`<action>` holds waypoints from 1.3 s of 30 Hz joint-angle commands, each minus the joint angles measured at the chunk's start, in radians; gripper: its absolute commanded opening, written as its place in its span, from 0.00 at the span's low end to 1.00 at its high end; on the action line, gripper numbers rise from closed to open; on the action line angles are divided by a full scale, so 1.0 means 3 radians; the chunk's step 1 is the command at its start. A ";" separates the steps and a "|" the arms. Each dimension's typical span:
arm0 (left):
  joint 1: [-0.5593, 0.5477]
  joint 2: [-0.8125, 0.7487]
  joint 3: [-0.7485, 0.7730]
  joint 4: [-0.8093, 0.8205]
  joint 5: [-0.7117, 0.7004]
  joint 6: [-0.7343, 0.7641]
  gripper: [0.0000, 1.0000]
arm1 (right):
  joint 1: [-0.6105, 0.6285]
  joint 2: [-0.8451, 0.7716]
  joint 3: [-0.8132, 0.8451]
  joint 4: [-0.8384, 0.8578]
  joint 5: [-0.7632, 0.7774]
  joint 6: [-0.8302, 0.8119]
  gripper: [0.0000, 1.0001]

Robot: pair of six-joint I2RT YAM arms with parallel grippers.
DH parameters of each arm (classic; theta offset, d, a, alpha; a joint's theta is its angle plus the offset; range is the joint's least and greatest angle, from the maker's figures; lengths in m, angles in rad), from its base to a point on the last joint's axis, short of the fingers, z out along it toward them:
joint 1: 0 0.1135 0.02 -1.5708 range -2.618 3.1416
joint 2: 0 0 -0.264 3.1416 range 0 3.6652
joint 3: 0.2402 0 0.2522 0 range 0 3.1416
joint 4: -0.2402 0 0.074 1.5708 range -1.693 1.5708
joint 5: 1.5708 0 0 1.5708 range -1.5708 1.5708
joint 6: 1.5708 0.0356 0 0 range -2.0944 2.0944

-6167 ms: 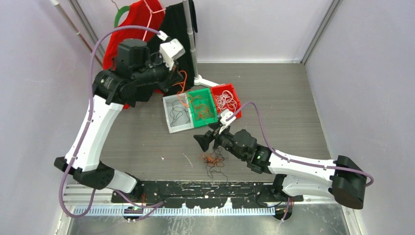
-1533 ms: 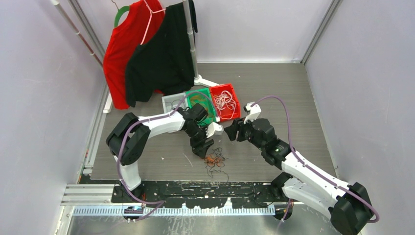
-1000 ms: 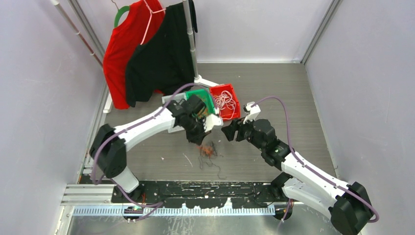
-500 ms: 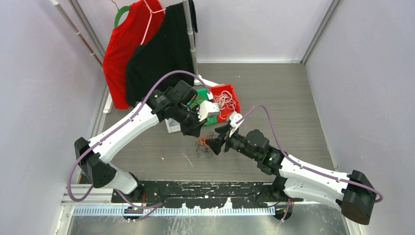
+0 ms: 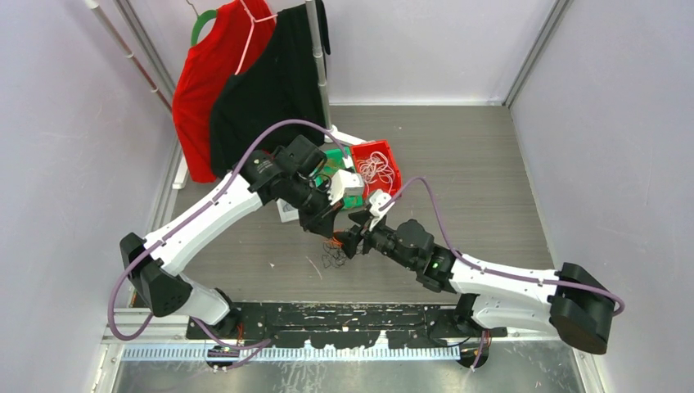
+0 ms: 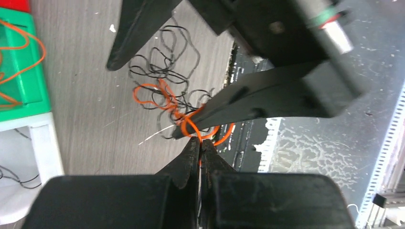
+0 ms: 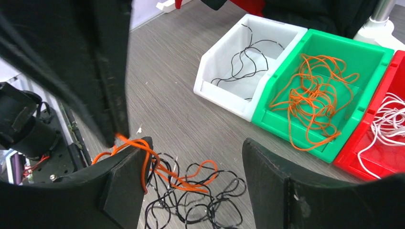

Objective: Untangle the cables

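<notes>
Pinch of left claw [image 6: 199, 142] holds orange cable [image 6: 141, 90]; right claw [image 7: 196, 145] spread, one finger touching it

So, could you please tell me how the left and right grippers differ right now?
The left gripper is shut, the right gripper open. The left gripper pinches the orange cable; the right gripper grips nothing, with that cable only draped over one finger. Both are at the same snarl of cables.

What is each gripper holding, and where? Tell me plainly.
The left gripper pinches a loop of the thin orange cable between its fingertips. The right gripper is open and grips nothing; that loop only drapes over one finger.
</notes>
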 commanded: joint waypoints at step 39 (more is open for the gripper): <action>0.0017 -0.0150 0.2682 -0.0257 -0.0455 0.0218 0.00 | 0.0029 0.0841 -0.1056 0.1280 0.0877 0.0870 0.49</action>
